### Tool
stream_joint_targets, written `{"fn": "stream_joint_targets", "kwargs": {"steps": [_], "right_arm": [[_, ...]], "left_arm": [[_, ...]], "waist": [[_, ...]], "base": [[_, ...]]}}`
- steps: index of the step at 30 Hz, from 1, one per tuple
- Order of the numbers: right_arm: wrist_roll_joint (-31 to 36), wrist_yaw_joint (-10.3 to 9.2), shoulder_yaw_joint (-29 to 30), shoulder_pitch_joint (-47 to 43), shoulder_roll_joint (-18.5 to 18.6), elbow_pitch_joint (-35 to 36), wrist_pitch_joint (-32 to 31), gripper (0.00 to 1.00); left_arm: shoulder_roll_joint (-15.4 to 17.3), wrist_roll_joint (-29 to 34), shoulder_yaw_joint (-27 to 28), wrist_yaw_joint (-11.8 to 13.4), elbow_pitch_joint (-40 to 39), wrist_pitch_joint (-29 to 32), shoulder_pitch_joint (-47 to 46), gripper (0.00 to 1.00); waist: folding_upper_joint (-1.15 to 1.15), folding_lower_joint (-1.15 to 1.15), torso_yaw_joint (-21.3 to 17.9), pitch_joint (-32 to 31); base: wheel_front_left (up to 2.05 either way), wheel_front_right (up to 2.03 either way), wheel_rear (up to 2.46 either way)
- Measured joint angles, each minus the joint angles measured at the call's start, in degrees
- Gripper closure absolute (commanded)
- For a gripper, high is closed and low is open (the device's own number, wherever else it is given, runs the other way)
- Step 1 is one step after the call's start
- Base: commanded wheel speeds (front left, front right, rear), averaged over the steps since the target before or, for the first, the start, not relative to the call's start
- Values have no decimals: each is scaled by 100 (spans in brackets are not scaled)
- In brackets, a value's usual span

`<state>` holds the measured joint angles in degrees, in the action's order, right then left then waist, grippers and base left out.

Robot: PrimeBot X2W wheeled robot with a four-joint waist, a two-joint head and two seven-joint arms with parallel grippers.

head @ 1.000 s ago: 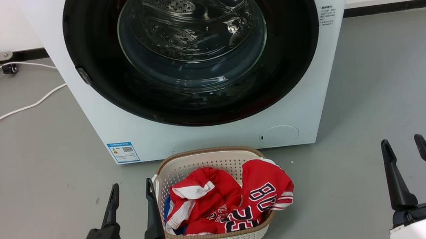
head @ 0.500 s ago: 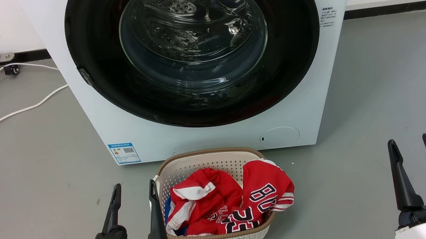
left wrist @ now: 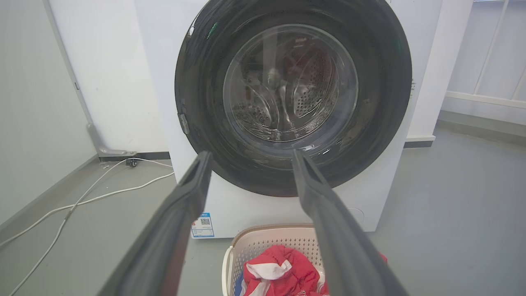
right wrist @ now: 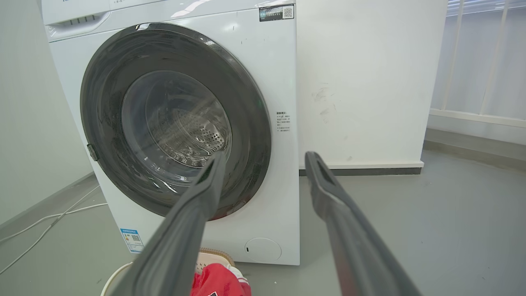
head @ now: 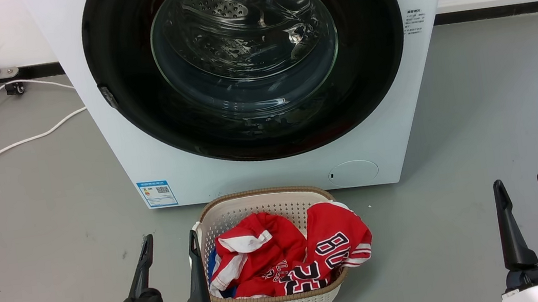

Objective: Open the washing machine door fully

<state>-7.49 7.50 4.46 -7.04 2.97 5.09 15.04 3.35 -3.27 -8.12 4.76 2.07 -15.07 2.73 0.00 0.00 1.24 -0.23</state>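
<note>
**Head view.** Item: the washing machine door [head: 246, 60], a round glossy black disc with clear domed glass at its centre. It lies shut and flush on the front of the white machine [head: 155, 155], nearly as wide as the cabinet.
- A small dark tab [head: 108, 97] sits on the door's rim at the robot's left. No hinge can be seen.
- A round service cap [head: 353, 172] is set low on the cabinet.
- A laundry basket [head: 264, 194] stands on the floor just before the machine, holding red garments [head: 287, 252].
- The left gripper [head: 169, 235] is low, just beside the basket's left rim, with its fingers apart and empty.
- The right gripper [head: 520, 180] is off to the right, also spread and empty. Both are well apart from the door.

**Left wrist view.** The left gripper [left wrist: 250, 153] is spread and points at the door's [left wrist: 291, 90] lower half. The tab [left wrist: 183, 123] lies on the rim, left of the fingers.

**Right wrist view.** The right gripper [right wrist: 266, 154] is spread and touches nothing. The door [right wrist: 176, 119] is seen aslant, its rim slightly proud of the cabinet. The tab [right wrist: 92, 152] is on the far edge.

**Handling, as judged.**
- The door looks stiff and fairly heavy, and should swing on one fixed arc.
- The black face looks slick and offers the pads no purchase. The glass should not be struck.
- The likeliest hold is the tab or the rim edge beside it, with a finger hooked behind.
- The catch will probably resist first, then let go suddenly.
- The left gripper is the nearer to that edge.
- The basket appears to sit lower than the door's bottom edge, so the swing should pass above it.
</note>
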Motion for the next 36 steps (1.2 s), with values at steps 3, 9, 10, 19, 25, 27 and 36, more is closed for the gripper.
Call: {"fn": "stream_joint_targets", "kwargs": {"steps": [3,9,10,19,25,27,36], "right_arm": [[-16,0,0,0,0,-16,1,0],[-54,-1,-16,0,0,-51,0,0],[-54,0,-20,0,0,-57,0,0],[-43,0,-45,0,0,-82,0,16],[-220,0,-153,1,-2,-90,0,100],[-891,-1,-183,1,-1,-124,1,100],[-4894,-2,-294,97,1,-476,4,100]], "left_arm": [[-10,0,31,-22,14,0,0,0],[-25,2,66,-24,35,0,0,0],[-26,2,69,-25,41,0,0,0],[-34,16,92,-43,73,0,3,0],[-35,8,97,-49,90,0,3,0],[-36,5,98,-49,97,0,3,0],[-40,-9,69,-24,131,0,3,0]], "waist": [[0,0,0,1],[0,0,-1,11],[0,0,-2,14],[0,0,-28,13],[0,0,-20,7],[0,0,-19,5],[0,0,-16,-9]], "base": [[0,0,0],[0,0,0],[0,0,0],[0,0,0],[0,0,0],[0,0,0],[0,0,0]]}}
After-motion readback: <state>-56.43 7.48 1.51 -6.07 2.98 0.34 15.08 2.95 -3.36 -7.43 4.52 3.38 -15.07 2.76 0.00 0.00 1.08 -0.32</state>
